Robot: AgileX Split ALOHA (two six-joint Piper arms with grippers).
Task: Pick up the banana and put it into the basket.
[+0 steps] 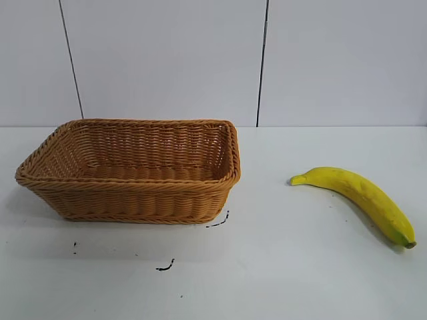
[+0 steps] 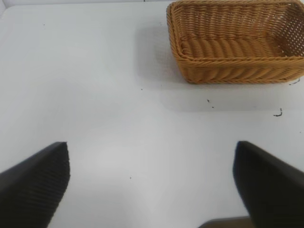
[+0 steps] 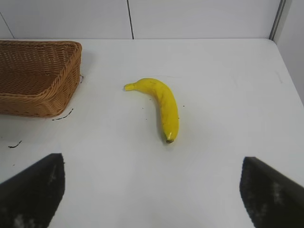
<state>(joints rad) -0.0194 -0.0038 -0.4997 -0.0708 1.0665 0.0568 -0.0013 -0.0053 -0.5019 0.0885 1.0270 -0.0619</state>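
Jaws on both grippers stood wide apart and held nothing. Seen from its own wrist camera, the right gripper (image 3: pixel 152 190) hung above the white tabletop (image 1: pixel 280 267), its dark fingers (image 3: pixel 31 190) framing bare surface short of the long curved yellow banana (image 1: pixel 357 198). That fruit lay flat on the tabletop, well apart from the rectangular tan woven wicker basket (image 1: pixel 133 200), to the basket's right in the exterior view, stem end toward it and greenish tip away. Lying free like that, it looked open to a grasp across its middle. The basket sat upright and empty. The left gripper (image 2: pixel 152 190) hovered over bare tabletop with the basket ahead of it, probably idle. Neither arm showed in the exterior view, so both seemed drawn back; the pickup had not begun.
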